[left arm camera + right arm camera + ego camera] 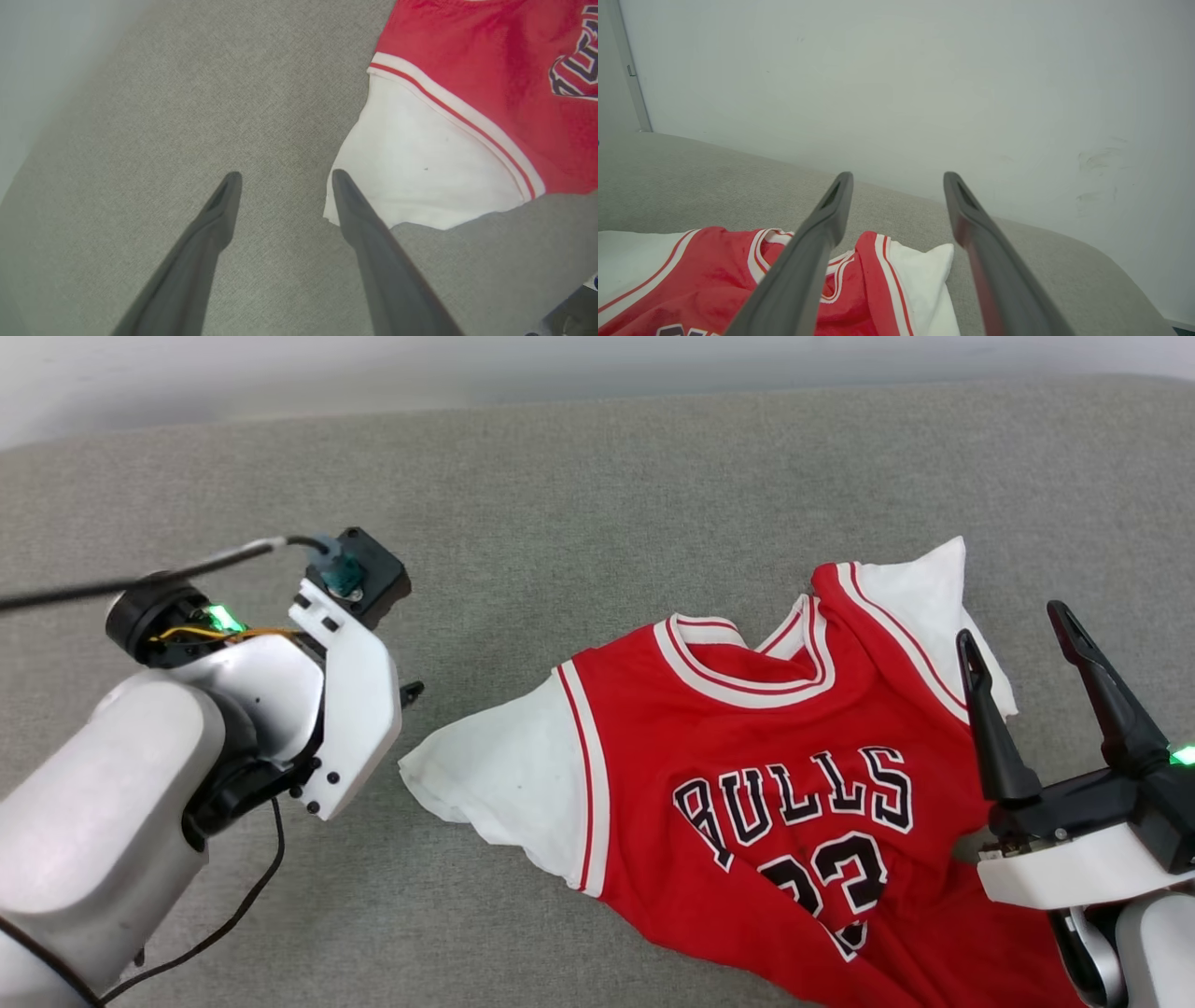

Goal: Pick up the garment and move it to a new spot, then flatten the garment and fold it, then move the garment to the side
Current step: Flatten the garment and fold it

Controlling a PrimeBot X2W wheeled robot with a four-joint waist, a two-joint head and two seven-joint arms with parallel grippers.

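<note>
left arm: shelled in pale grey, white bracket studded with dark screws, black cable attached, green light lit | right gripper: two long dark fingers mounted on white base

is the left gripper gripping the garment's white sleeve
No, the left gripper stands open over the grey surface, and the white sleeve lies beside its fingers, not between them.

It looks like a plain test room or lab. A wide surface covered in grey woven fabric meets a blank white wall rising straight behind it. Faint scuff marks show on the wall above the surface's right end. A pale frame strip stands beyond its left end, and a loose black cable trails across the surface.
</note>
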